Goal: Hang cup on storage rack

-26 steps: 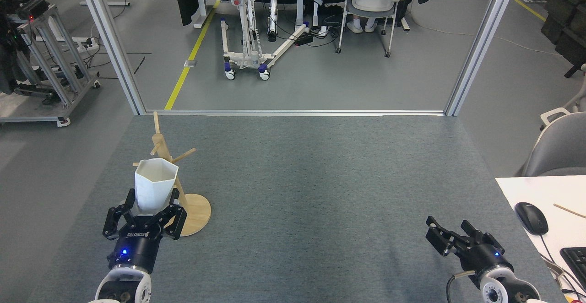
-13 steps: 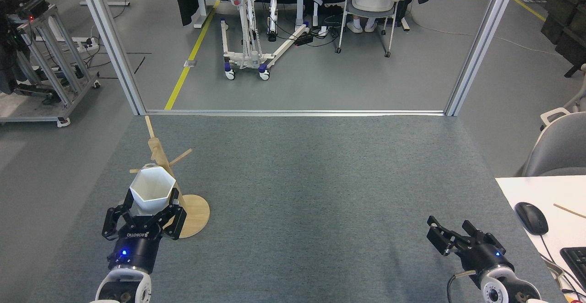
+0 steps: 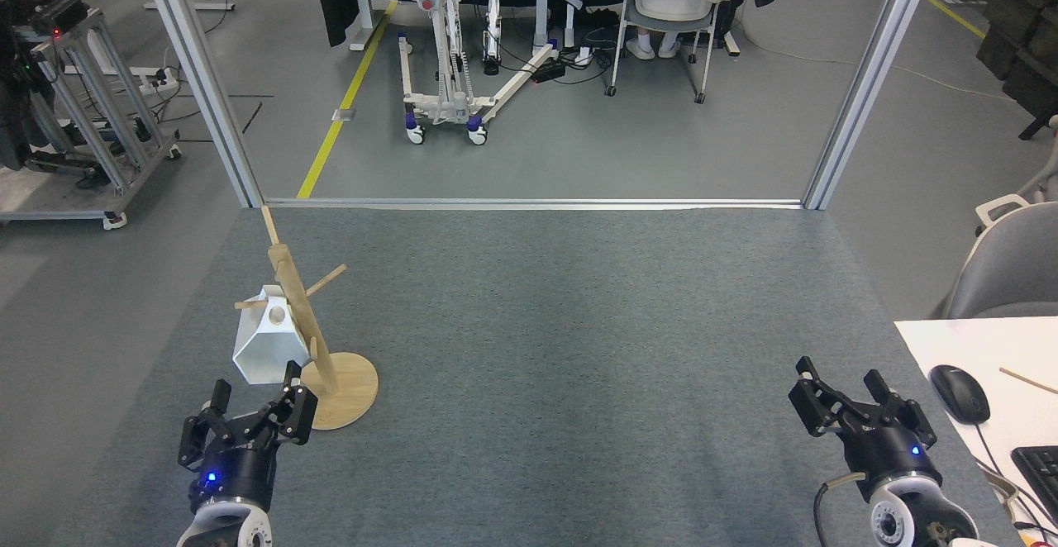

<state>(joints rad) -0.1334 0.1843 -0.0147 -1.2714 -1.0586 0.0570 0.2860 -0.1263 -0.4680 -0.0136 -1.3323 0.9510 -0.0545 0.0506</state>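
Step in hand: the hanging looks done, and what remains is to clear the arm away (a judgement from how things lie).

Cup: the white faceted cup with the hexagonal rim hangs on the left side of the rack, its small handle looped over a low peg that points toward 9 o'clock; its mouth tips down and toward me, and whether its lower edge is clear of the surface I cannot tell.

Rack: the light wooden mug tree with a round disc base stands at about 10 o'clock on the grey carpeted surface, its slim pole leaning a little in this view, with further pegs free higher up.

Left hand: the black left hand sits just below the cup at its 6 o'clock, fingers spread wide and holding nothing; one fingertip is close to the cup's lower edge, and contact cannot be made out.

Right hand: the black right hand is held well apart at about 4 o'clock above the surface, fingers parted and empty.

Next move: draw the left hand straight back toward 6 o'clock, keeping the fingers wide (a brush against the cup's rim could lift the handle off the peg or rock the disc base).

Bystander things: a black computer mouse lies on a white desk at 3 o'clock, out of play.
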